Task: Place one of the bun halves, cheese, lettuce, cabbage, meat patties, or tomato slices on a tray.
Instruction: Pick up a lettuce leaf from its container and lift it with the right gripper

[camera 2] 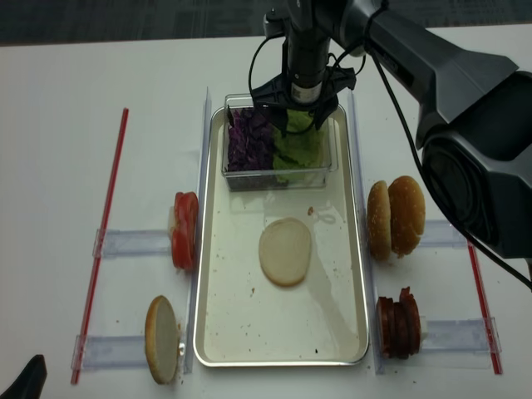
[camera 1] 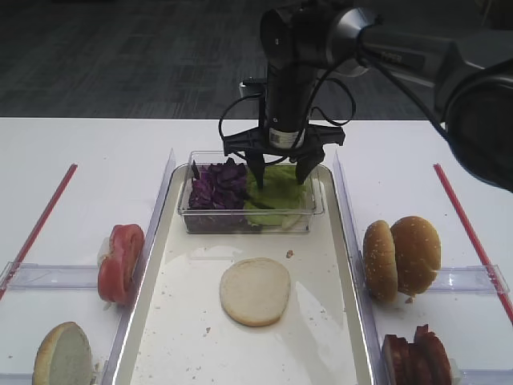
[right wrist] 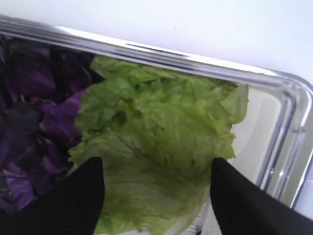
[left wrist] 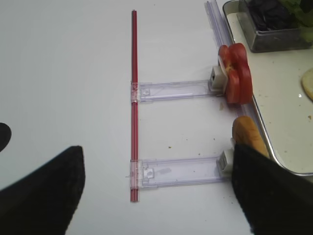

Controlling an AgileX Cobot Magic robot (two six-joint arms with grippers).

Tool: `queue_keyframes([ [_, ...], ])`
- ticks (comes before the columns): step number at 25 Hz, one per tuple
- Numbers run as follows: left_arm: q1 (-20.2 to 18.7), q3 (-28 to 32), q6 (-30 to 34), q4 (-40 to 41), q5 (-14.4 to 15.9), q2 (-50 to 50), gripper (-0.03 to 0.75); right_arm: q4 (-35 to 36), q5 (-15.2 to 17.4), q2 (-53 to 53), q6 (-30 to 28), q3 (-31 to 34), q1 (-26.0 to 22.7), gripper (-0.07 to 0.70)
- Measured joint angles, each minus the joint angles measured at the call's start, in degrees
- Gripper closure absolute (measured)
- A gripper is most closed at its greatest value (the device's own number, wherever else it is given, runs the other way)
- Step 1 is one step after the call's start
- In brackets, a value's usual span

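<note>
While the right gripper (camera 1: 280, 172) is hanging straight down over the clear plastic tub (camera 1: 313, 210), I am reading its fingers (right wrist: 73, 196) as spread apart, straddling the lettuce (right wrist: 161, 147) with nothing pinched between them yet. That vertical pose is, in my judgement, suiting a top-down pick from a walled container. I am noting crinkled, soft green leaf lying beside crumpled purple cabbage (right wrist: 29, 112) in the same tub, which is resting on the far end of the metal tray (camera 1: 160, 321). One flat, pale bun half (camera 1: 255, 291) is already lying on the tray. I am seeing the left gripper (left wrist: 156, 191) idling over the white surface (left wrist: 63, 73), fingers wide and empty.
</note>
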Motion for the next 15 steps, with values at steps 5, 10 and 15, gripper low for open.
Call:
queue_keyframes([
  [5, 0.0, 0.0, 0.0, 0.0, 0.0, 0.0, 0.151, 0.0, 0.0, 0.4, -0.1, 0.0, -0.7, 0.141],
  [10, 0.0, 0.0, 0.0, 0.0, 0.0, 0.0, 0.151, 0.2, -0.1, 1.5, -0.2, -0.4, -1.0, 0.148],
  [15, 0.0, 0.0, 0.0, 0.0, 0.0, 0.0, 0.151, 0.3, -0.2, 2.3, -0.5, -0.4, -1.0, 0.212],
])
